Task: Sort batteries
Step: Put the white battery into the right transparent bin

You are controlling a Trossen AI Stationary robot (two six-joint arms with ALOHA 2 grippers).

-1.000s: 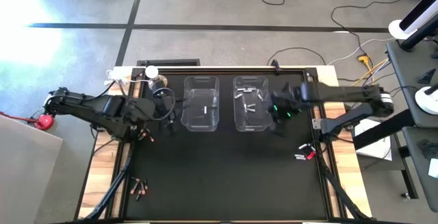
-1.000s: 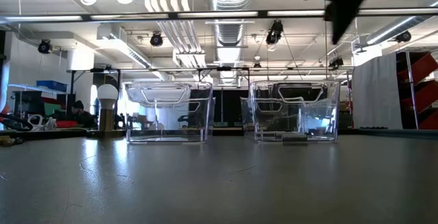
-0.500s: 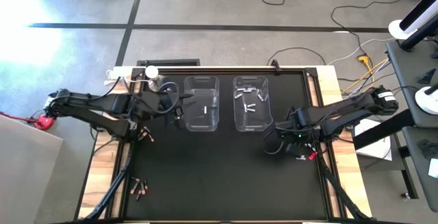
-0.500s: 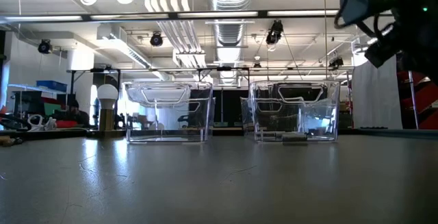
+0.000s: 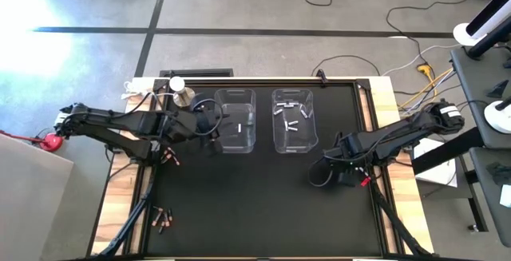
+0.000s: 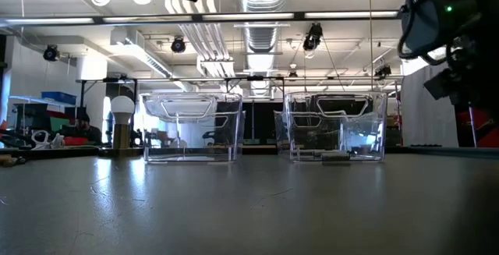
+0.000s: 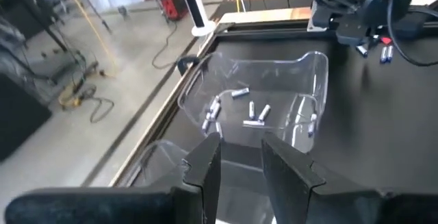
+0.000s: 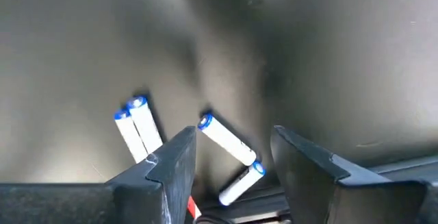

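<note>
progress: partial | my right gripper (image 8: pixel 233 159) fingers apart, empty, over white batteries (image 8: pixel 226 142) at table's right edge | my left gripper (image 7: pixel 239 162) apart above left bin (image 5: pixel 235 121) | right bin (image 5: pixel 293 121) holds several | copper batteries (image 5: pixel 164 217) unsorted, front-left

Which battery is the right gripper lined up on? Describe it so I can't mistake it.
Start at the black table's right edge, where the open right gripper hovers over a cluster of white batteries with blue caps. The target is the white battery lying slanted between the fingers, unlike the side-by-side pair beside it.
</note>
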